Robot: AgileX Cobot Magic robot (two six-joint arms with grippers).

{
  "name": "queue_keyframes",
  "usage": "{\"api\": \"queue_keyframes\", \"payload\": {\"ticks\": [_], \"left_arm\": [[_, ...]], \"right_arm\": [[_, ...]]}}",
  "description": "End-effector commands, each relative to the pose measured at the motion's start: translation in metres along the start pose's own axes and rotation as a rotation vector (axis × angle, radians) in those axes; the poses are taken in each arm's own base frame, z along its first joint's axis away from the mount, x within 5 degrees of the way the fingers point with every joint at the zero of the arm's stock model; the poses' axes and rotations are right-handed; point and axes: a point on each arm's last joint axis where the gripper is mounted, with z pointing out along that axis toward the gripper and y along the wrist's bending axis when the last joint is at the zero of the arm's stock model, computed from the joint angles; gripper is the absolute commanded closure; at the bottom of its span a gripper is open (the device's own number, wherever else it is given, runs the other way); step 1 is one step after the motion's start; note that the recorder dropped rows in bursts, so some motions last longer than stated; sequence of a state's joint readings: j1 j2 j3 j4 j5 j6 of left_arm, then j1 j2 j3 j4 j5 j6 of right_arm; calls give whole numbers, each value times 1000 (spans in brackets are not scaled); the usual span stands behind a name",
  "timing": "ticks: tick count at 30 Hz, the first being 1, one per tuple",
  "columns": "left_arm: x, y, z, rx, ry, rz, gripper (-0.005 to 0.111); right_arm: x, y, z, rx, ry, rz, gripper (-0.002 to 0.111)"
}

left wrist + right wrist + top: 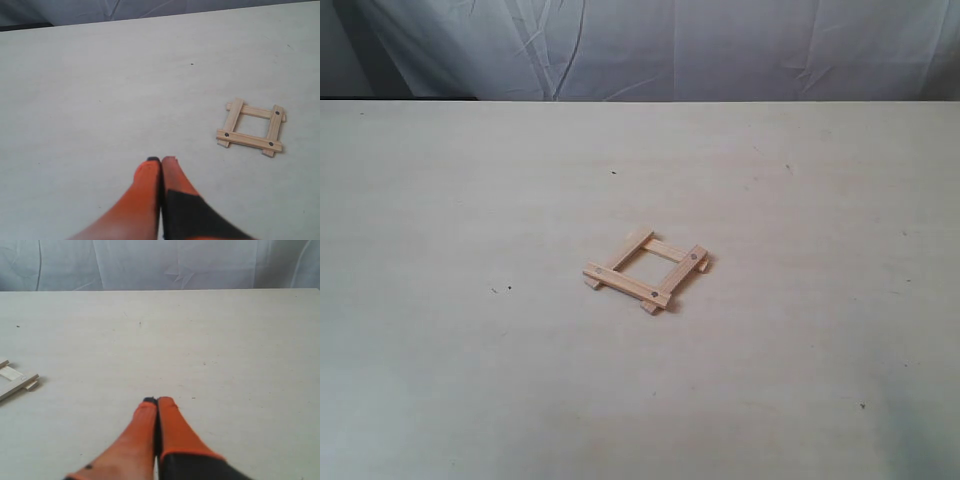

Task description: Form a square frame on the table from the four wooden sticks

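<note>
Cream, faintly grained wood is making up the tabletop, which is filling nearly the whole exterior view. A wrinkled grey-white cloth is hanging behind the table's far edge at 12 o'clock, with a darker patch at its 11 o'clock corner.

In that view the square frame is lying flat just toward 6 o'clock from the middle, turned slightly askew to the table's edges. Its four pale wooden slats are overlapping at the corners, with their ends sticking out a little past each joint. Dark dots are showing at three corners. The opening inside is showing bare tabletop.

A few tiny dark specks are dotting the surface: one toward 12 o'clock from the frame, one toward 9 o'clock, and one toward 4 o'clock near the table's front.

Neither arm is appearing in the exterior view. The left gripper is hanging over bare tabletop with its orange fingers pressed together and pinching nothing, well apart from the frame. The right gripper is likewise pressed together and empty, and only one corner of the frame is peeking in at the edge of its view.
</note>
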State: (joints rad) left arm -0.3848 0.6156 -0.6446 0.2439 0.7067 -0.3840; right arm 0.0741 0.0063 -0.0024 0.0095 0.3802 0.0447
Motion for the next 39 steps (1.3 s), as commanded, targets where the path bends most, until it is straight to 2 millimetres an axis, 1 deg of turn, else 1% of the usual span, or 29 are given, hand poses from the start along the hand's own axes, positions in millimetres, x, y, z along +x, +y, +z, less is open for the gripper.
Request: {"api": "queue_keyframes", "payload": {"ticks": [1, 4, 6, 8, 10, 13, 17, 22, 25, 28, 30, 31, 39], "left_arm": [[-1, 3, -1, -23, -15, 27, 107], [-2, 6, -1, -60, -28, 72, 107], [-1, 9, -2, -76, -60, 71, 107], [3, 12, -4, -71, -108, 6, 107], [11, 16, -7, -75, -167, -61, 107], [33, 25, -8, -122, -204, -144, 107], [67, 34, -4, -199, -218, -203, 107], [101, 38, 4, -235, -258, -221, 107], [114, 36, 9, -205, -366, -203, 107], [123, 35, 12, -179, -460, -187, 107], [130, 35, 14, -171, -490, -182, 107], [134, 35, 16, -171, -491, -182, 107], [138, 36, 17, -188, -444, -185, 107]], "right_arm": [[-1, 0, 0, 4, -16, -3, 109], [-1, 0, 0, 4, -16, -3, 109], [-1, 0, 0, 4, -16, -3, 109], [-1, 0, 0, 4, -16, -3, 109], [-1, 0, 0, 4, -19, -4, 109], [-1, 0, 0, 4, -19, -2, 109], [-1, 0, 0, 4, -19, -2, 109], [-1, 0, 0, 4, -19, -2, 109], [-1, 0, 0, 4, -19, -2, 109], [-1, 0, 0, 4, -19, -2, 109], [-1, 0, 0, 4, -19, -2, 109], [-1, 0, 0, 4, -19, -2, 109], [-1, 0, 0, 4, -19, -2, 109]]}}
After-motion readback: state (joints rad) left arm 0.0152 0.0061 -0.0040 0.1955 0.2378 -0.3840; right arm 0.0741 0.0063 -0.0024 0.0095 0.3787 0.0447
